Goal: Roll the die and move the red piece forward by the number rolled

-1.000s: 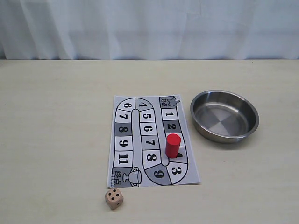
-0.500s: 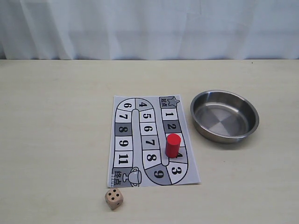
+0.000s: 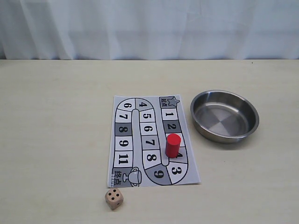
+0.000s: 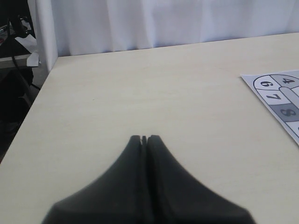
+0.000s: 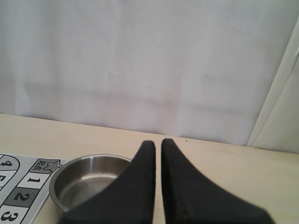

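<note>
The left end effector (image 4: pixel 145 138) is pressed together, holding nothing, above bare matte tabletop (image 4: pixel 140 84), apart from the printed paper game sheet (image 3: pixel 152 140). The right end effector (image 5: pixel 158 142), likewise closed and empty, hovers near the round steel bowl (image 3: pixel 224 115). The die (image 3: pixel 114 199), a rounded wooden cube, lies on the tabletop just off the sheet's trophy corner. The red piece (image 3: pixel 173 145), a smooth cylinder, stands upright on the sheet just past square 2.

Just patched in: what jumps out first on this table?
The red piece catches the eye first, standing upright on the board, in its right column just below the 2. Next come the empty steel bowl to the board's right and the die on the table, just off the board's near left corner.
</note>
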Controlling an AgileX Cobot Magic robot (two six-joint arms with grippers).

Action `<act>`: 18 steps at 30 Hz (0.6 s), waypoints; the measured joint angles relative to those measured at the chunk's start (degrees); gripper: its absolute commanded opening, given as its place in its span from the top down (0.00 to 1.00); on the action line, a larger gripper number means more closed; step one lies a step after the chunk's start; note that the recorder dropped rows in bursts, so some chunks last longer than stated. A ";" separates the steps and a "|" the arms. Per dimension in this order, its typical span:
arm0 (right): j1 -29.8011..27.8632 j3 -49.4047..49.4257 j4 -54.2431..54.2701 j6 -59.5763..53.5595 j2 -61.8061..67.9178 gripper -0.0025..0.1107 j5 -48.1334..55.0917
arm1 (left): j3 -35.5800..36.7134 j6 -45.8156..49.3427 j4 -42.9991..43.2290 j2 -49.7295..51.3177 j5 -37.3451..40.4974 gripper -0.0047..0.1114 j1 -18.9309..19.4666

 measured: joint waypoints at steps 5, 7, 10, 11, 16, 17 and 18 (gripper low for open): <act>0.00 0.00 -4.41 4.82 0.00 0.94 0.73 | 0.00 0.00 0.00 0.00 0.00 0.96 0.00; 0.00 0.00 -4.85 5.48 0.00 0.94 1.07 | 0.00 0.00 0.00 0.00 0.00 0.96 0.00; 0.00 0.00 -5.09 5.88 0.00 0.94 1.89 | 0.00 0.00 0.00 0.00 0.00 0.96 0.00; 0.00 0.00 -5.09 5.99 0.00 0.94 2.32 | 0.00 0.00 0.00 0.00 0.00 0.96 0.00; 0.00 0.00 -4.47 6.11 0.00 0.94 4.12 | 0.00 0.00 0.00 0.00 0.00 0.96 0.00; 0.00 0.00 -4.34 6.11 0.00 0.94 4.41 | 0.00 0.00 0.00 0.00 0.00 0.96 0.00; 0.00 0.00 -4.21 6.11 0.00 0.94 4.54 | 0.00 0.00 0.00 0.00 0.00 0.96 0.00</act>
